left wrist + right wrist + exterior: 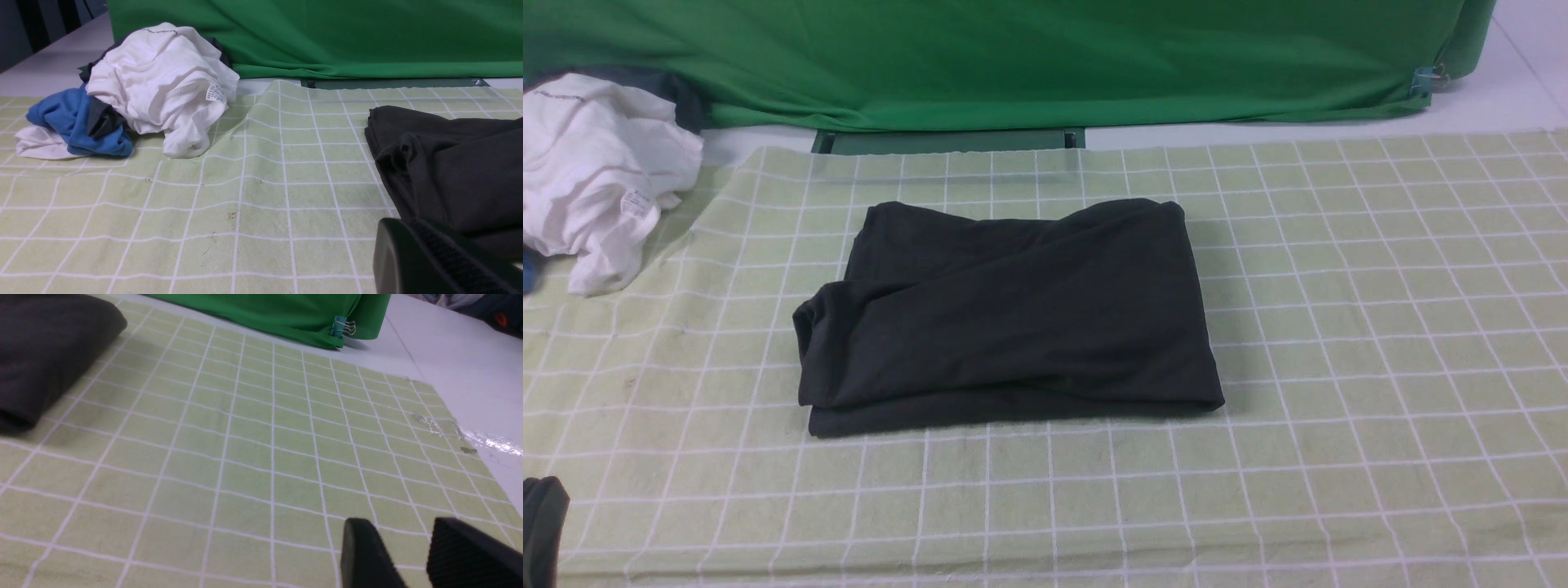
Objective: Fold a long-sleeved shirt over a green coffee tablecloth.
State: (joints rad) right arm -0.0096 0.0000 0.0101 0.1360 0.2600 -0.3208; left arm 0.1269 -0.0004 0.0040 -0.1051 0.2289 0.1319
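Left gripper [445, 261] sits nearest, low at my left, clenched on nothing.
Shirt [1005, 314] lies folded mid-cloth [1380, 327], long axis running L-R, fwd and to the right of that gripper, which looks the closer arm. Right gripper [412, 555] is partly open w/ nothing between its fingers, over bare grid; shirt well off to its left. Fold looks done, I'd judge.
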